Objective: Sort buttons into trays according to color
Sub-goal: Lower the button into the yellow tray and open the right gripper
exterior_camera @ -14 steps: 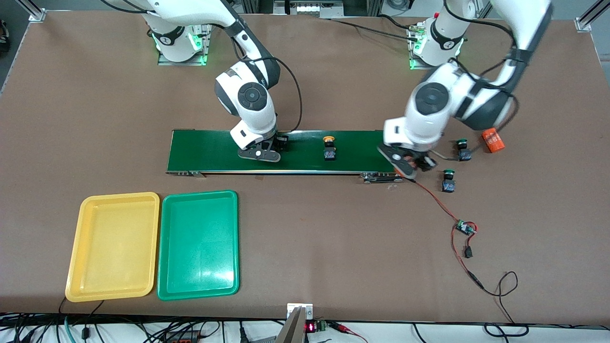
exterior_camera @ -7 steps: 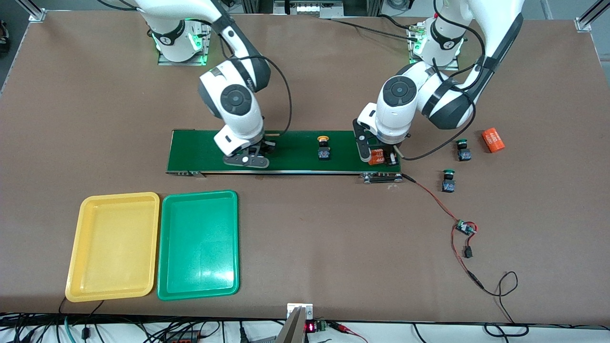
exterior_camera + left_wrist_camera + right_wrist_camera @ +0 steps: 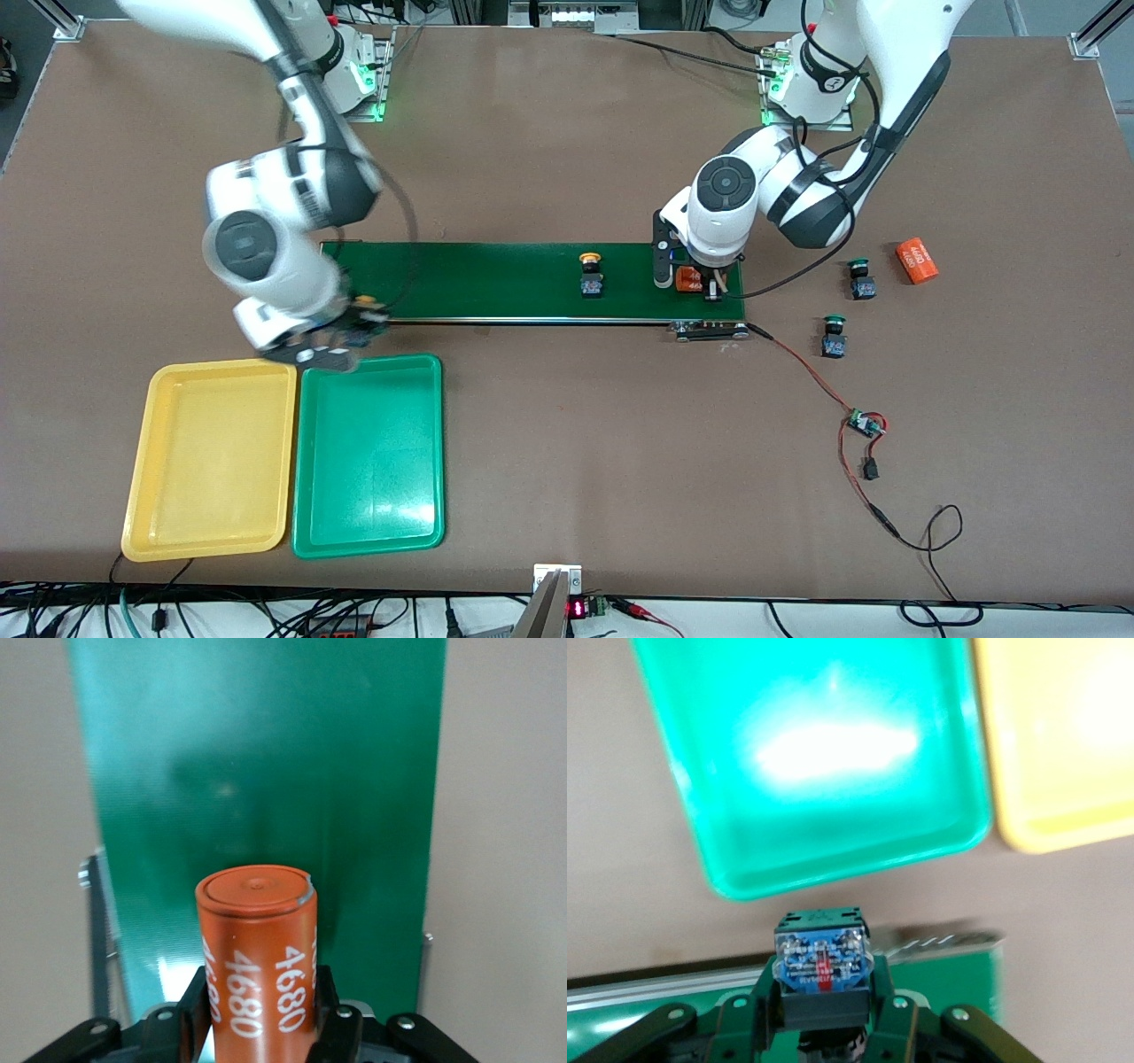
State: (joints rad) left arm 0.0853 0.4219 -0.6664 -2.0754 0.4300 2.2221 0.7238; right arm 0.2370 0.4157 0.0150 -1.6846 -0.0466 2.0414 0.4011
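**Yellow-capped button carried toward the trays, orange cylinder held over the belt**

Front view: brown table (image 3: 567,461) with a dark-green conveyor belt (image 3: 496,282) across its middle. The right end effector (image 3: 341,337) hangs over the belt's end toward the right arm's end of the table, just above the meeting corners of the yellow tray (image 3: 213,532) and the green tray (image 3: 368,540). It is clamped on a button, whose yellow cap (image 3: 366,304) shows at the fingers. Both trays lie side by side near the table's front edge, the yellow one closer to the table's corner. A second yellow-capped button (image 3: 590,275) stands on the belt. The left end effector (image 3: 691,282) is low over the belt's other end, closed around an orange cylinder (image 3: 687,280). Off the belt, toward the left arm's end of the table, stand two green-capped buttons (image 3: 860,279) (image 3: 833,336), the second nearer the front edge, and another orange cylinder (image 3: 917,260) lies beside the first. A red-and-black wire (image 3: 806,372) runs from the belt's end to a small circuit board (image 3: 861,424).

Left wrist view: the fingers (image 3: 197,1010) grip the cylinder (image 3: 257,961), printed "4680", on its side over the green belt (image 3: 266,762).

Right wrist view: the fingers (image 3: 766,1005) pinch the held button's black-and-blue body (image 3: 821,966). Below lie the green tray (image 3: 833,771) and one corner of the yellow tray (image 3: 1063,744), with the belt's edge (image 3: 939,979) beside the end effector.
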